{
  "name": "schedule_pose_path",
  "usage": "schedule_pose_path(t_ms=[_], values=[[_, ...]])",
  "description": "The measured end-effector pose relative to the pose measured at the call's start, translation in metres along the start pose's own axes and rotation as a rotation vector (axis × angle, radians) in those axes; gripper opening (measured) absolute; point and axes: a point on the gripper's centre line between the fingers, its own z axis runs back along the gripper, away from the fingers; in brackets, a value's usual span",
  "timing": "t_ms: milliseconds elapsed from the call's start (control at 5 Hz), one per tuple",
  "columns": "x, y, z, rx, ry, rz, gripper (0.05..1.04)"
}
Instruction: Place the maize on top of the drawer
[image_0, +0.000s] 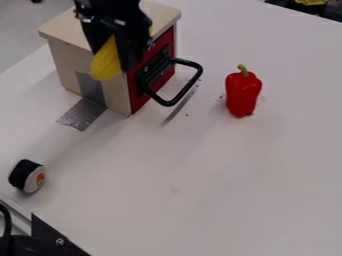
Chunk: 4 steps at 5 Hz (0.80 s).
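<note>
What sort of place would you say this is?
It is probably a robotics lab or test bench: a black robot arm hangs over a white table, a small wooden drawer unit is held by silvery tape, and a toy-like red pepper stands nearby.

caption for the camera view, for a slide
Gripper holding yellow toy maize above wooden drawer box, red bell pepper nearby

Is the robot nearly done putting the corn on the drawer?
Getting hold of the maize looks done: the end effector has it now, close to the wooden drawer unit. Still left, I think: resting it on the flat top and letting go.
</note>
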Motion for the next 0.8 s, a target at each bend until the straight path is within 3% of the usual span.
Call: schedule_pose_path(t_ms=[200,600,800], values=[[0.023,0.035,-0.009,0.004,0.026,0.032,0.625],[0.039,0.067,-0.032,-0.002,0.067,0.068,0.625],[0.043,0.072,-0.036,-0.002,0.070,0.074,0.675]])
